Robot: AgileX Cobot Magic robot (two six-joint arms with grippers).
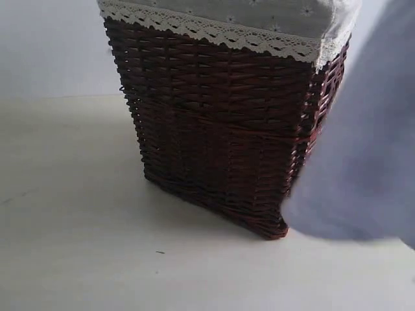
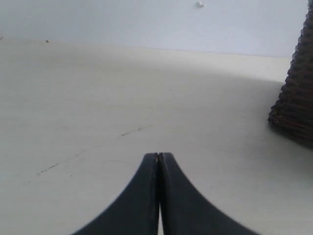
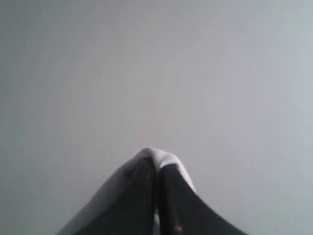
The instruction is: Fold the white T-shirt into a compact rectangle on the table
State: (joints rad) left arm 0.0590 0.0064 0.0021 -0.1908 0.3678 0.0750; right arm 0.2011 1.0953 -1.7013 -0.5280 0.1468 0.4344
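Exterior view gives me the layout but not the fingers: a dark wicker basket point(image 1: 220, 129) with white lace trim point(image 1: 214, 29) stands on the table point(image 1: 78, 246), with the wall point(image 1: 45, 45) behind. A big blurred pale sheet fills the right side and overlaps the basket's right edge. I read that as the white T-shirt point(image 1: 363, 162) hanging close to the lens, too blurred to make out any lettering. Only the wrist views show the tips. In the left wrist view the left gripper point(image 2: 159, 159) sits low over bare table point(image 2: 73, 98). Its two dark fingers point(image 2: 142, 196) are pressed together tip to tip with nothing between them. The basket's bottom corner point(image 2: 296, 112) is off to one side, well apart from the tips. In the right wrist view the right gripper point(image 3: 156, 166) is also closed, but on cloth. A fold of the white shirt point(image 3: 164, 157) is nipped between the tips, bunches over them and drapes down the outside of one finger. The background there is flat pale grey, and I can't tell whether it is wall or more shirt. So the shirt is in the right gripper's pinch, on the right of the scene beside the basket. I can't tell how much of it rests on the table, because its lower edge in the exterior view is just blur.
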